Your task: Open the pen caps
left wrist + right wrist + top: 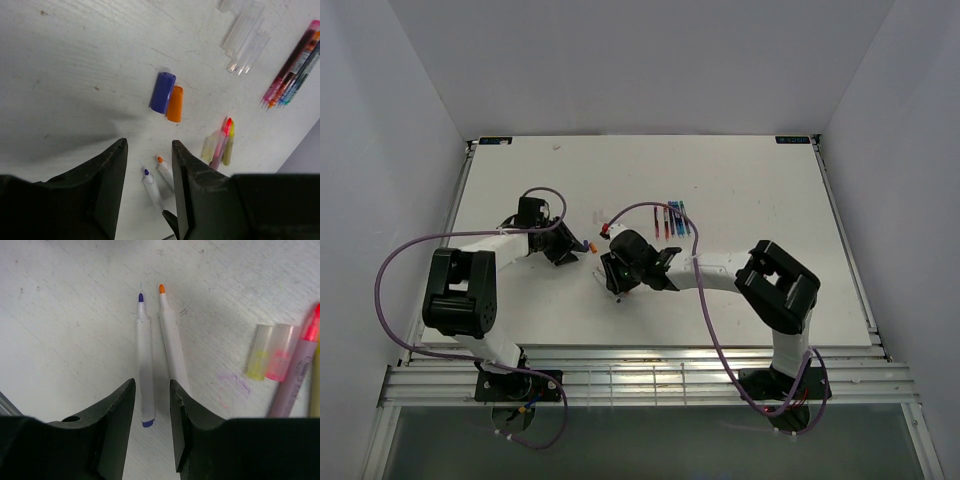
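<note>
Lying side by side, blue cap [162, 92] touches orange cap [175, 104].

White table [740, 290], plain grey walls [640, 60]

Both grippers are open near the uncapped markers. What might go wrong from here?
1. The blue-tipped marker and orange-tipped marker lie nearly touching; the right gripper, open over the blue one's end, might drag both.
2. Their bare tips could smear the table.
3. The blue cap and orange cap lie loose ahead of the left gripper; a nudge may roll them.
</note>
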### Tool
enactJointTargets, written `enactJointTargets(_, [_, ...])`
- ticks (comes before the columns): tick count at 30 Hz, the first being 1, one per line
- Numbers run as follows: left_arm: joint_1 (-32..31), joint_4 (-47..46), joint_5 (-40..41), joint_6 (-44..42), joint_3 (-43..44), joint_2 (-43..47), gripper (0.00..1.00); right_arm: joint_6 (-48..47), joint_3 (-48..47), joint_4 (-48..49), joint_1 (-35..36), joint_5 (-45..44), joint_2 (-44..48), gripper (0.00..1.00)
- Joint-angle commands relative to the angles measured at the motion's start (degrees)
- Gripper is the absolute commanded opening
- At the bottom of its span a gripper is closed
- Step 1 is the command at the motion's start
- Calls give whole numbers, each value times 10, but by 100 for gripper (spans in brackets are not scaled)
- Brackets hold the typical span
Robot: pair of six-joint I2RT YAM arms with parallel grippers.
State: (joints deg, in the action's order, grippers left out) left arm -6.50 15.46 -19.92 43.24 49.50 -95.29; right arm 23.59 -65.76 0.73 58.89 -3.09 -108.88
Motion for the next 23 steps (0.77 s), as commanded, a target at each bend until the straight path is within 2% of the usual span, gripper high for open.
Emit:
enactJointTargets(1, [-1,3,5,0,-10,64,52,-5,13,-28,9,-41,75,41])
enactJointTargets(4, [-2,4,9,3,-19,105,63,4,46,-43,11,-61,127,50])
enactJointTargets(9, [-2,12,9,6,-27,159,80,24,101,-67,14,-96,219,57])
enactJointTargets(10, [-2,12,9,6,-29,167,98,34,113,-71,14,-104,254,59])
enactJointTargets(12, [-2,17,8,8,-38,183,98,41,153,-74,14,-128,292,61])
enactJointTargets(15, [-2,14,-8,11,-56,221,98,60,197,-99,14,-154,356,71])
enactJointTargets(20, [-1,-3,-77,27,-96,294,98,134,225,-248,14,-247,400,72])
enactJointTargets(23, [-3,-44,-153,55,-134,327,98,140,281,-233,14,-245,448,72])
